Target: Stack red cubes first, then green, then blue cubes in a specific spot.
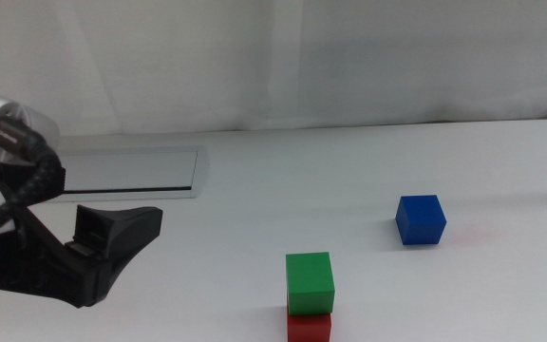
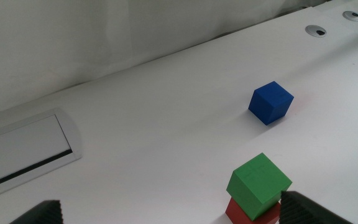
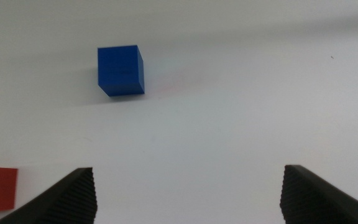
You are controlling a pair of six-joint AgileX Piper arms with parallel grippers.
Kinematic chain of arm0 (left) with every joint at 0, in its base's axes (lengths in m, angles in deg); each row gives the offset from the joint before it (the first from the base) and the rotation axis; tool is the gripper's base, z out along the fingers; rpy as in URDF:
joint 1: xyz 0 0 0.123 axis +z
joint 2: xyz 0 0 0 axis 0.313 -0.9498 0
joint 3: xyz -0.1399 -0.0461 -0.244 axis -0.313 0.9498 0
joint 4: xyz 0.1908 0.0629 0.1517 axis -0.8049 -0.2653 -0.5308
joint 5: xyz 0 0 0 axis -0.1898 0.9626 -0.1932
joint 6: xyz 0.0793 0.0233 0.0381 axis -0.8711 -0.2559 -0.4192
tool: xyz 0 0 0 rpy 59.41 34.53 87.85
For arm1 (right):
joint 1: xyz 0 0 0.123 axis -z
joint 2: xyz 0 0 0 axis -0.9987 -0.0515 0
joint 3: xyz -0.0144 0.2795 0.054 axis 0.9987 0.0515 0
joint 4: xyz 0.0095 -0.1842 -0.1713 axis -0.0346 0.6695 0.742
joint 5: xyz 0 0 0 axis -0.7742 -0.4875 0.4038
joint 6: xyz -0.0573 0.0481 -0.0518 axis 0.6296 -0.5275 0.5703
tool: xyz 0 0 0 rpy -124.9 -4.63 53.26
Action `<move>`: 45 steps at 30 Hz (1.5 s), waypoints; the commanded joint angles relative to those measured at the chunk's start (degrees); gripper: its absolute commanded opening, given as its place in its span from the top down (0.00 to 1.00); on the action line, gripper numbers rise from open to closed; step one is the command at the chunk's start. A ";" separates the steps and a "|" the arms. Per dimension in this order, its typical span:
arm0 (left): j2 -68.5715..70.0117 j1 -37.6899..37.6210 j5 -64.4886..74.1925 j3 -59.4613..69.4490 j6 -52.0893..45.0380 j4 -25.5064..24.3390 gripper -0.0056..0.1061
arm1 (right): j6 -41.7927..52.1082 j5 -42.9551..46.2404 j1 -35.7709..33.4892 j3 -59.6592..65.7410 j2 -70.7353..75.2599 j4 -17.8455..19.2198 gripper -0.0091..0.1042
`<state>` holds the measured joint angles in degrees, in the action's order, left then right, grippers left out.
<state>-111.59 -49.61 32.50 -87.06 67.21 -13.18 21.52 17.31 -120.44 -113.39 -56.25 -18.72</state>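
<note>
Blue cube [image 3: 121, 70] lies apart — ahead of right claw [image 3: 188, 190], spread wide.

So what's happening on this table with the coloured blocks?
Two robot arms are stacking cubes. The green cube already sits on the red cube, and the blue cube stands alone on the white table, not yet stacked. The left gripper hangs open to the left of the stack, holding nothing. The right gripper, also open and empty, points toward the blue cube.
</note>
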 commanded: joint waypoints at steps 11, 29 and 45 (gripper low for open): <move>0.23 -0.60 -0.36 0.24 -0.09 0.88 0.18 | 0.23 9.91 0.25 0.36 -12.07 0.45 0.21; 0.23 -0.60 0.14 0.24 -0.09 0.88 0.18 | 0.45 14.94 0.35 0.36 -17.16 0.83 0.21; 0.23 -0.60 0.25 0.24 -0.09 0.88 0.18 | 3.42 25.53 7.10 0.36 -28.61 -2.82 0.23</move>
<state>-111.59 -49.61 32.67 -87.06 67.21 -13.18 24.34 41.30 -113.64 -113.29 -83.48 -21.50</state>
